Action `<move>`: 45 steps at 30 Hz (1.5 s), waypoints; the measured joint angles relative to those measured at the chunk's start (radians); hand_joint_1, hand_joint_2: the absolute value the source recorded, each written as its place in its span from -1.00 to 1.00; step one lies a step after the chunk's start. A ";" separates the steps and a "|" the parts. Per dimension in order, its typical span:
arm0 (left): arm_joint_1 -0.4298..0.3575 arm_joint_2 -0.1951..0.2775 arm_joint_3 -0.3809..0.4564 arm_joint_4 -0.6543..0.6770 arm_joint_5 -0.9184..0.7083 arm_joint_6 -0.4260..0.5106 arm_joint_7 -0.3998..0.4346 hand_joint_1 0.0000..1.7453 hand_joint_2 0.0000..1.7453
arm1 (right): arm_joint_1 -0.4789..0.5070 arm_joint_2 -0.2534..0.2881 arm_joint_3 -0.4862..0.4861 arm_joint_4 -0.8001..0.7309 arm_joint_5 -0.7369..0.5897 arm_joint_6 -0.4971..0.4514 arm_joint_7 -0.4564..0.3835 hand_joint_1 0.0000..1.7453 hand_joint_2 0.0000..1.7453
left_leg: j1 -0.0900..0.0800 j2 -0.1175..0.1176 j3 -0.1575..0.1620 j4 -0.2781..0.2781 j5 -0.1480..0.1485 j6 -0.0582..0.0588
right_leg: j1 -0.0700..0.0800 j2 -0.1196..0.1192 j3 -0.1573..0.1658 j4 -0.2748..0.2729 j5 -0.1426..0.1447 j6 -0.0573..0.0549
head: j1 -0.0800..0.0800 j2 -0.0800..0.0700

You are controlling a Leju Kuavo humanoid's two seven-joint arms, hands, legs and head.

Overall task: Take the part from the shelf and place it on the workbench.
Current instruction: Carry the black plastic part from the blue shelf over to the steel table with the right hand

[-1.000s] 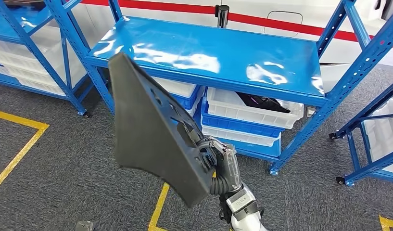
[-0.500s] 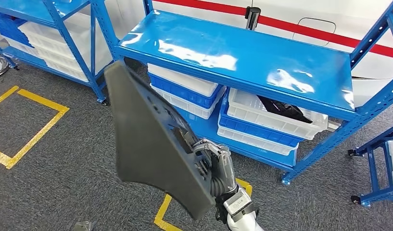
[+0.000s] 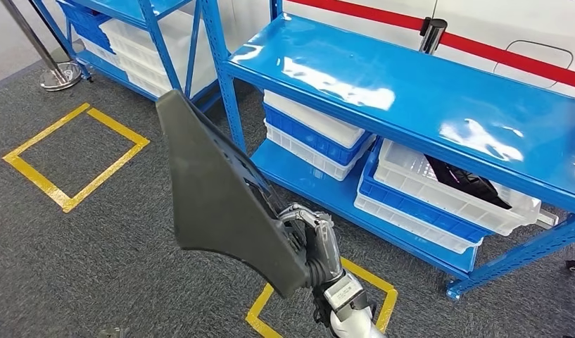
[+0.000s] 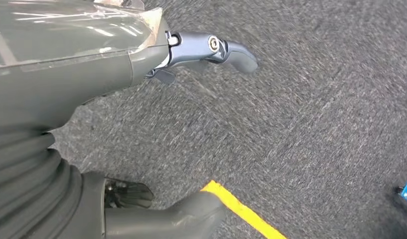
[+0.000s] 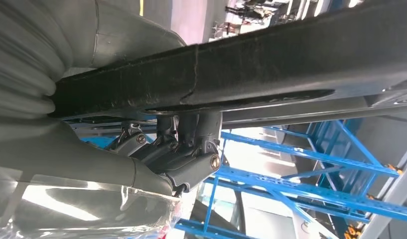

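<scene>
Camera has swung left since 1 s ago: the blue metal shelf rack (image 3: 411, 98) now sits further right in the head view, and a yellow taped floor square (image 3: 77, 155) plus a chrome stanchion base (image 3: 58, 76) have come into view at far left. Part and right hand hold the same spot in the picture, so the grip is unchanged.

Right hand (image 3: 316, 243) grips the large dark grey wedge-shaped flat panel (image 3: 221, 197) at its lower right edge, fingers wrapped over the ribbed side. Panel stands near upright, narrow tip up, held in the air over the grey carpet (image 3: 94, 267), near side of the rack, not touching it. Right wrist view shows the fingers (image 5: 191, 149) clamped under the panel's thick black edge (image 5: 271, 64).

Left hand (image 4: 141, 124) hangs over carpet beside a yellow tape line (image 4: 241, 209); fingers apart, holding nothing.

White and blue plastic bins (image 3: 439, 190) are stacked on the rack's lower level; 1 holds a dark object (image 3: 460, 179).
</scene>
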 joint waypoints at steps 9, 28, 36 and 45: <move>0.058 -0.006 0.038 -0.059 0.010 0.009 0.000 -1.00 1.00 | -0.003 -0.005 0.036 0.007 -0.028 0.000 0.000 1.00 1.00 | 0.025 0.115 -0.110 0.235 -0.102 -0.046 | 0.000 -0.096 0.009 -0.013 0.004 -0.032 | -0.011 0.000; 0.081 -0.017 0.057 -0.097 0.000 0.038 0.000 -1.00 1.00 | 0.070 -0.054 0.039 -0.002 -0.083 -0.031 -0.002 1.00 1.00 | 0.007 0.013 0.021 -0.001 -0.014 0.007 | -0.009 0.005 -0.013 0.025 -0.011 0.024 | 0.003 0.000; 0.089 -0.021 0.088 -0.098 0.011 0.021 0.000 -1.00 1.00 | 0.094 -0.039 0.034 -0.029 -0.040 0.014 -0.002 1.00 1.00 | 0.015 0.096 -0.078 0.186 -0.117 -0.033 | -0.007 -0.054 0.004 -0.007 0.005 -0.030 | -0.006 0.000; 0.095 -0.023 0.110 -0.111 0.005 0.020 0.000 -1.00 1.00 | 0.105 -0.038 0.027 -0.045 -0.005 0.034 -0.002 1.00 1.00 | 0.011 0.174 0.019 0.013 -0.036 -0.022 | 0.011 -0.139 0.016 -0.006 -0.013 -0.013 | -0.001 0.000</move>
